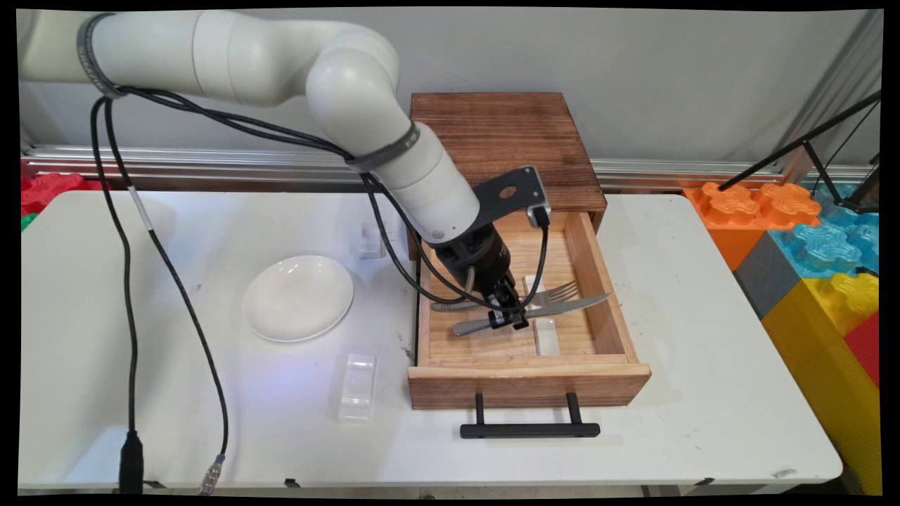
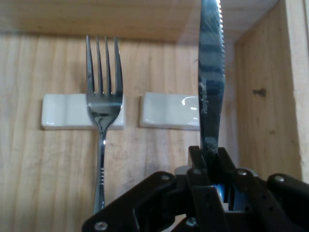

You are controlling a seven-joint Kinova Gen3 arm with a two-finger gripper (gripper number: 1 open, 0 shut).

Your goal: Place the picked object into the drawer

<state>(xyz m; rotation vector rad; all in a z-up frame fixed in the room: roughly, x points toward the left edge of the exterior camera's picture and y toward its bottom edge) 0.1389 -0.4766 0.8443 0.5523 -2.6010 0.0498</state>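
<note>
Even, bright overhead light, main view. White table (image 1: 703, 365) shows soft sheen, faint shadows beside drawer (image 1: 527, 379) and under plate (image 1: 297, 297). Straight edges bow near the borders. Hand view warmer, dimmer; knife (image 2: 211, 82) and fork (image 2: 103, 96) carry banded reflections. Near linkage slightly soft, glare on 2 white rests (image 2: 169, 110).

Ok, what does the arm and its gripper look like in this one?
A white arm of rounded links with grey bands. Black cables hang from it. A black bracket sits at the wrist. The gripper is black, with screwed linkage and two fingers.
</note>
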